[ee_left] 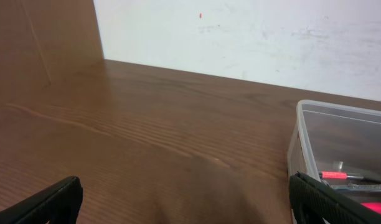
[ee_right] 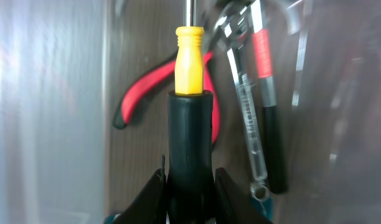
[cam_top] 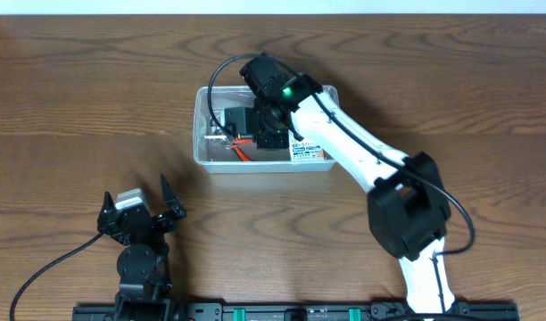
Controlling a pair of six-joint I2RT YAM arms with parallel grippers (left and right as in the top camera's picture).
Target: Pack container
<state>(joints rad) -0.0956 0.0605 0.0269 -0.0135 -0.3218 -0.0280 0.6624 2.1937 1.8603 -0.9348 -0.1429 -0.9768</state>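
— What do the right fingers (ee_right: 234,199) have?

— They are pinching the black base of a screwdriver (ee_right: 190,137), one on each side. Its yellow collar and steel shaft run off toward 12 o'clock in the wrist view.

— And around it?

— Red pliers (ee_right: 144,90) lie at 10 o'clock from the handle. A chrome tool (ee_right: 269,137) with a red-and-black grip lies at 2 o'clock. Both rest on the floor of the container (cam_top: 200,125), the clear tub that the overhead view shows at 12 o'clock from the middle of the tabletop (cam_top: 95,98). A blue-and-white box (cam_top: 307,152) sits in the tub's 4 o'clock corner.

— So the step is setting the screwdriver in?

— I judge so, though I cannot tell whether the tip touches anything. I would lay it in line with the pliers and the chrome tool, so it does not bridge across them and rock. I would part the fingers only once the handle is borne from below, then rise straight up, clear of the rim.

— The other arm?

— The left fingers (cam_top: 169,201) are spread wide with nothing between them. They are at 7 o'clock from the tub, well apart from it, and this step does not need them.
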